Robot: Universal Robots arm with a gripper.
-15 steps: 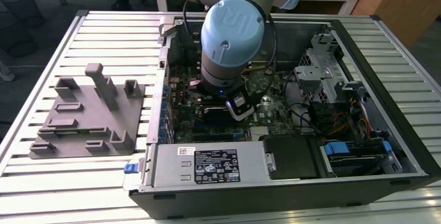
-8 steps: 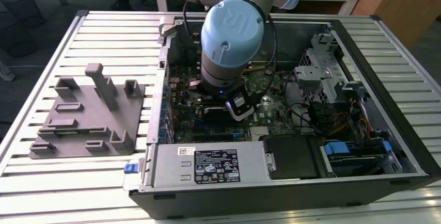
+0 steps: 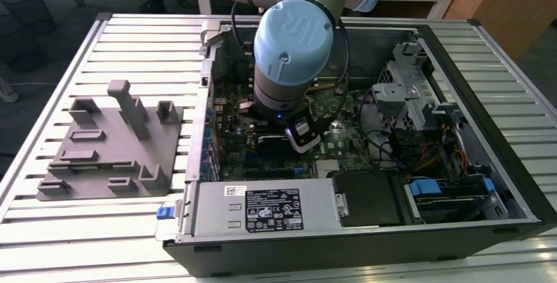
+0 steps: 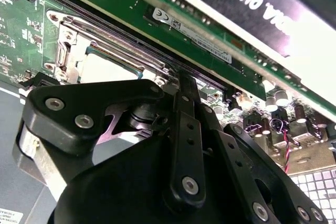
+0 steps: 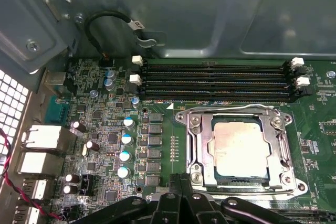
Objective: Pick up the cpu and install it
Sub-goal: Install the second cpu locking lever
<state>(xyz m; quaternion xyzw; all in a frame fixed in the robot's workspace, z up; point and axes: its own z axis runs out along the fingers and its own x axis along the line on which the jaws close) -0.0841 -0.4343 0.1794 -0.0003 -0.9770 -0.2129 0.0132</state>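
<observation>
- Your gripper (image 5: 178, 182) sits low over the motherboard (image 5: 105, 129) inside the open computer case (image 3: 513, 185), its black linkage close to the lens in both wrist views; you cannot tell from these how far the fingers stand apart, and nothing shows held in them.
- Just ahead of the fingertips you have the cpu (image 5: 239, 148), its pale metal top lying flat and square in the socket frame (image 5: 286, 153), with the metal frame around it on all sides; the second wrist view shows the same chip (image 4: 107, 66) just past the gripper's linkage.
- Beside the socket, away from the gripper's centre line, you see rows of small silver-topped capacitors (image 5: 126, 140) and dark square components.
- Beyond the socket run the long black memory slots (image 5: 215, 80) with white latches at their ends.
- Farther still, a black looped cable (image 5: 105, 24) hangs against the grey case wall.
- In the exterior view the arm (image 3: 291, 48) reaches down into the case, and well apart from the gripper, toward the exterior view's left, a grey fixture block (image 3: 113, 146) rests on the slatted table (image 3: 52, 231).
</observation>
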